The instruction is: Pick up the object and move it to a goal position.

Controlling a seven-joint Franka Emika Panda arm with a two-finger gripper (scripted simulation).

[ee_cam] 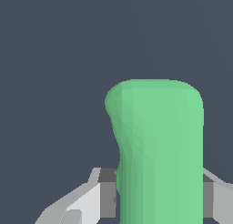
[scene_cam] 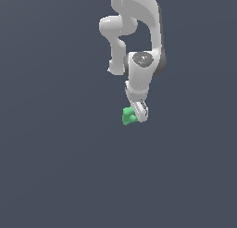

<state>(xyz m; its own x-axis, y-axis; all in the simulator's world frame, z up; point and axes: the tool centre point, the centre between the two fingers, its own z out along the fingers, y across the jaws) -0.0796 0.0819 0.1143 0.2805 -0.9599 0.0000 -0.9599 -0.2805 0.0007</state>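
1. I see the gripper [scene_cam: 137,115] clamped on the green object [scene_cam: 127,116], 1 finger [ee_cam: 98,198] on each side.
2. Object sits at the arm's [scene_cam: 139,51] tip, against plain grey ground [scene_cam: 55,167].

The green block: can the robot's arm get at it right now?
Yes, it looks so. The green block already sits between the fingers of the tool, which seem closed against its sides, with nothing in the way.

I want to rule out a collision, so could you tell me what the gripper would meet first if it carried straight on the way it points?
The gripper points down, closed on the green object. Beyond it only plain dark surface shows; nothing else lies ahead, though depth is unclear.
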